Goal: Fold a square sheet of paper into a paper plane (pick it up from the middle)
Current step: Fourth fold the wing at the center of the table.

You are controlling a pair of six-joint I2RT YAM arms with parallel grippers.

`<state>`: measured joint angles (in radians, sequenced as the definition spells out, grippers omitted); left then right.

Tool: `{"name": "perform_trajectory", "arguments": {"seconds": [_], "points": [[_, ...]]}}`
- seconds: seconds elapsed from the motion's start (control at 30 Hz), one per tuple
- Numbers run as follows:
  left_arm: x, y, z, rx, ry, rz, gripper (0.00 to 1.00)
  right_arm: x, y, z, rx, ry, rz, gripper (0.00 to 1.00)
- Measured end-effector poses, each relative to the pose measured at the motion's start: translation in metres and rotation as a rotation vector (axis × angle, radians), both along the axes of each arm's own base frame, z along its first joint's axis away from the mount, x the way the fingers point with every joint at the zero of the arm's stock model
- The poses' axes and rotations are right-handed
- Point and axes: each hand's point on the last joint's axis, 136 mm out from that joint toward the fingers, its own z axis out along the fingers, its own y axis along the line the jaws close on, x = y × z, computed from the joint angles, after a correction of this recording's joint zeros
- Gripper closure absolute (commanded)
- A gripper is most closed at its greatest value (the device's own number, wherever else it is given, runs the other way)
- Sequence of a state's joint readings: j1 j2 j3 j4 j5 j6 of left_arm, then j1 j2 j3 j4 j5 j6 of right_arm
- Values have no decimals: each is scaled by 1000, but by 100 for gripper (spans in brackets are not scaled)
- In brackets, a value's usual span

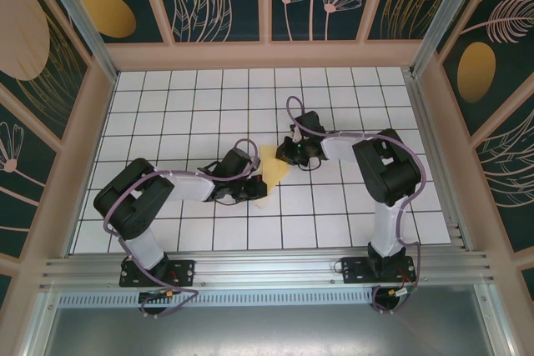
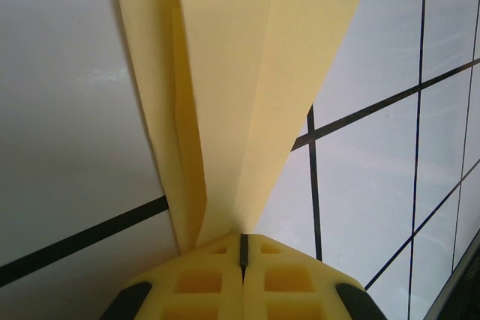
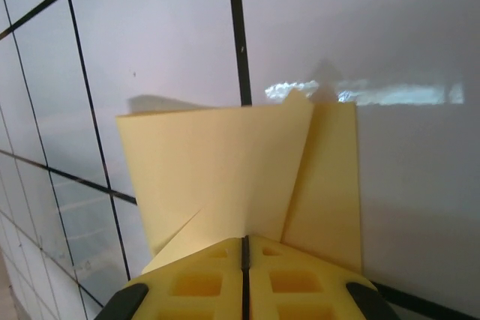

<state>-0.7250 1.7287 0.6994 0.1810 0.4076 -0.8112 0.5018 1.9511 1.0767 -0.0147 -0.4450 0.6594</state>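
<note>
left end effector (image 2: pixel 242 240) and right end effector (image 3: pixel 244 240), jaws together, the left with a grip on the folded yellow paper (image 1: pixel 273 170), the right pressing on it

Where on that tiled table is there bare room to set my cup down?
Free: the far tile rows of the table along the back wall, corner to corner. Crowded: the middle, where the left hand pinches the yellow paper and the right hand presses on it.

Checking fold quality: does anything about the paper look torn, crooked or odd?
No tears. The paper, pinched by the left gripper and pressed by the right gripper, has layers whose far edges do not quite line up.
</note>
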Motion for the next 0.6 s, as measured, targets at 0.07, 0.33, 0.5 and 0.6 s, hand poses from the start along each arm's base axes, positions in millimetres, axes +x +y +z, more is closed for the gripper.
{"name": "perform_trajectory", "arguments": {"seconds": [0.07, 0.33, 0.5, 0.6], "points": [[0, 0, 0, 0, 0, 0, 96, 5, -4, 0, -18, -15, -18, 89], [0, 0, 0, 0, 0, 1, 96, 11, -4, 43, 2, -118, -11, 88], [0, 0, 0, 0, 0, 0, 96, -4, 18, 58, 48, -147, 54, 88], [0, 0, 0, 0, 0, 1, 96, -18, 29, 51, 56, -127, 95, 88]]}}
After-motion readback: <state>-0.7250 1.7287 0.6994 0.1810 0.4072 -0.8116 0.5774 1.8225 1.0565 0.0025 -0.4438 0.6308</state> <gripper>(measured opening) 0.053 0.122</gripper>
